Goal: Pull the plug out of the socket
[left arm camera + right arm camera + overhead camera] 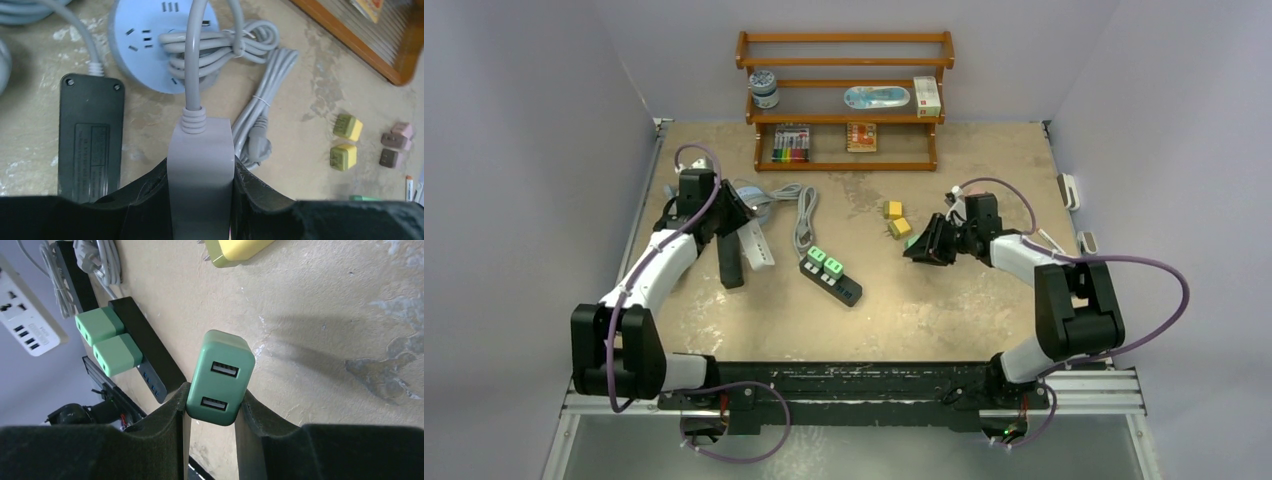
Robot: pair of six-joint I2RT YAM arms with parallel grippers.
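Note:
My right gripper (212,405) is shut on a green two-port USB plug (220,377) and holds it in the air above the bare table, apart from any socket. Left of it lies the black socket strip (145,357) with two more green plugs (107,337) seated in it. In the top view this strip (842,283) lies mid-table and the right gripper (921,250) hangs to its right. My left gripper (200,170) is shut on the cable end of a grey-white power strip (200,155), which shows at the left in the top view (757,245).
A black strip (90,135) lies face down beside the held one. A round pale socket hub (145,30) with coiled grey cable sits behind it. Yellow plugs (896,218) and brownish plugs (395,145) lie on the table. A wooden shelf (844,100) stands at the back.

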